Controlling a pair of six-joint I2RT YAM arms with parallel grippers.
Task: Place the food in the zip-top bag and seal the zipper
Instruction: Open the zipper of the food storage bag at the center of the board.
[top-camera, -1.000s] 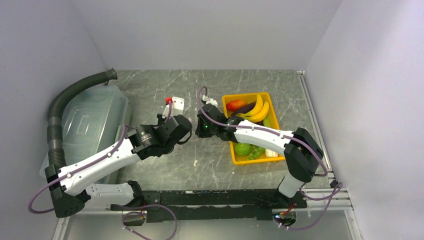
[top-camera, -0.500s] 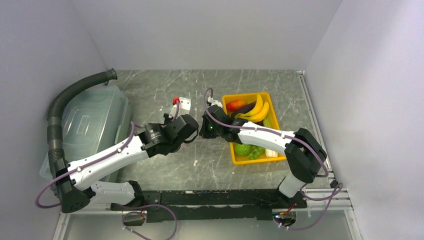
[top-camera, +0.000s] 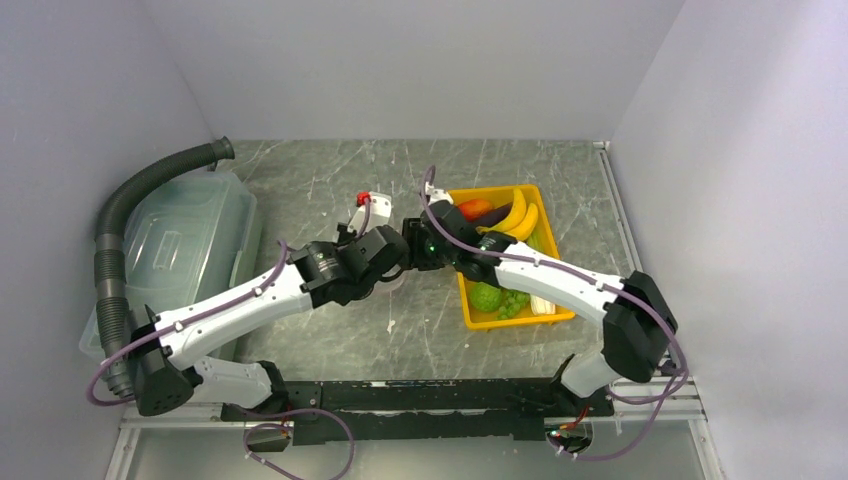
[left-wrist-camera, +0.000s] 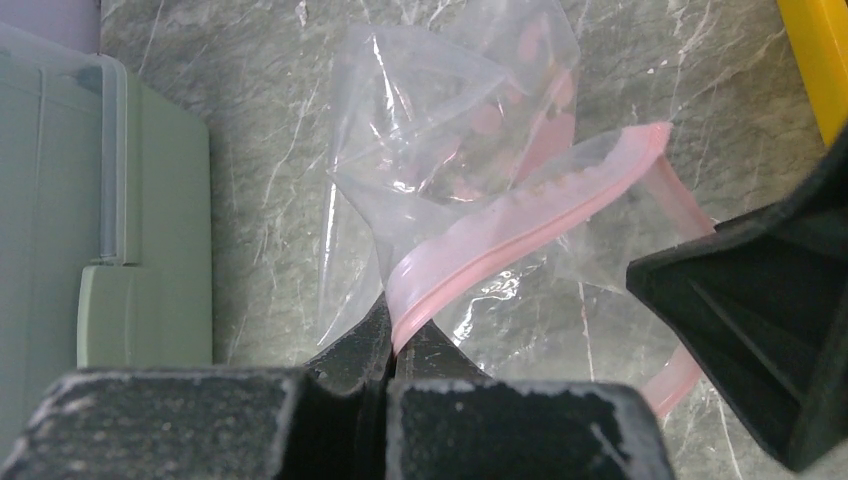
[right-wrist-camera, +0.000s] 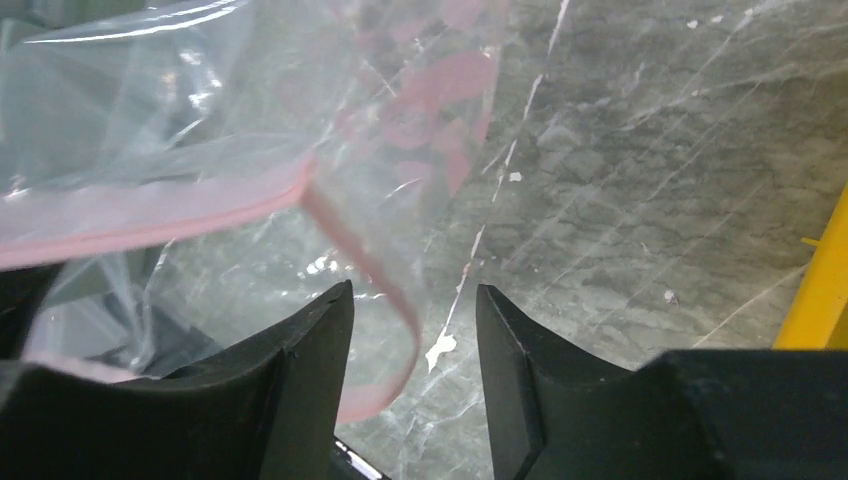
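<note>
"Seen from above, how far along were you?"

"Barely started. All the food (top-camera: 515, 218) lay in the yellow tray (top-camera: 520, 322), just to the right of my right claw (top-camera: 412, 250). Nothing was bagged and nothing was sealed. My left claw (top-camera: 395, 268) faced it nose to nose over the grey marbled table (top-camera: 330, 180). Plain pale walls (top-camera: 400, 60) closed us in, and a lidded bin (top-camera: 180, 240) and a ribbed hose (top-camera: 112, 240) sat well off to the left of my left claw."

"And from the left wrist?"

"That claw was clamped tight on the zipper (left-wrist-camera: 520, 225), pinching the pink strip at its near end. The zip-top bag (left-wrist-camera: 440, 130) spread out crumpled ahead of the tips and was empty."

"And the right wrist?"

"Its fingers (right-wrist-camera: 300, 370) stood partly apart and gripped nothing. The loose pink lip looped down into the gap, close to the left-hand finger. I couldn't tell whether it touched. Veined stone lay beyond. I judged the mouth needed spreading first, then loading, then sealing."
</note>
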